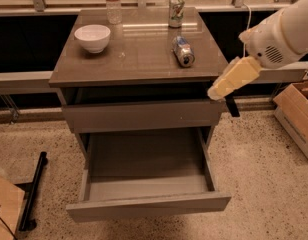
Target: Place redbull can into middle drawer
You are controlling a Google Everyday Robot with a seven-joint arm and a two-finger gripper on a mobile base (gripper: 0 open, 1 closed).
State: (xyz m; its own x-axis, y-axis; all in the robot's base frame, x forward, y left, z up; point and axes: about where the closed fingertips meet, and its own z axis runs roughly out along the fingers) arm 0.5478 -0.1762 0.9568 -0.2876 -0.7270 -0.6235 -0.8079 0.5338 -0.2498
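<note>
The redbull can [183, 51] lies on its side on the right part of the cabinet top [139, 59]. The middle drawer [146, 171] is pulled out wide below a closed drawer front, and its grey floor is bare. My gripper [232, 106] hangs with its cream fingers open, just off the cabinet's right front corner. It is higher than the can and to the can's right, and it touches nothing.
A green-and-white can [176, 10] and a clear bottle [112, 2] stand at the back of the top. A white bowl [93, 37] sits at the left. A cardboard box [297, 115] is on the floor at the right. A black stand [32, 191] lies at the lower left.
</note>
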